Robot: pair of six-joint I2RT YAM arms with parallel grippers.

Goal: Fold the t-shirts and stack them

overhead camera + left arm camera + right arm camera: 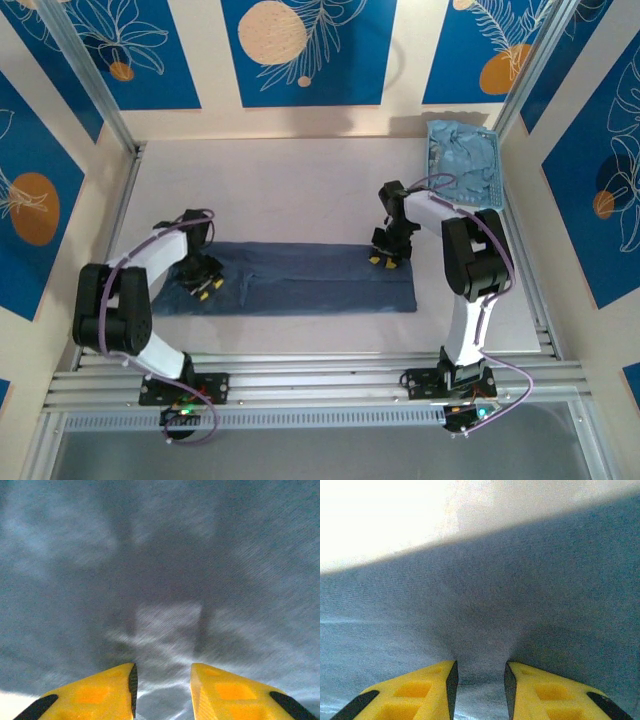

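Close up, right pincer [480, 666] is part open over smooth dark t-shirt [480, 595]; left pincer [163, 666], blurred, looks spread; overhead adds the basket [431, 160].

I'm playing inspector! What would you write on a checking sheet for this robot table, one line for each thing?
Surface: pale flat table.
Job's things: dark blue shirt folded into a long strip across the near middle; pale blue shirts crumpled in the basket.
Clutter: nothing seen besides that basket, at the far right corner.
Grippers: left gripper on the strip's left part; right gripper at its far edge near the right end. Both have fingers slightly apart with cloth between; I cannot tell if they pinch it.
Cables: purple cables run along both arms.
Surroundings: blue-and-cream walls with orange circles; metal rails at the near edge.
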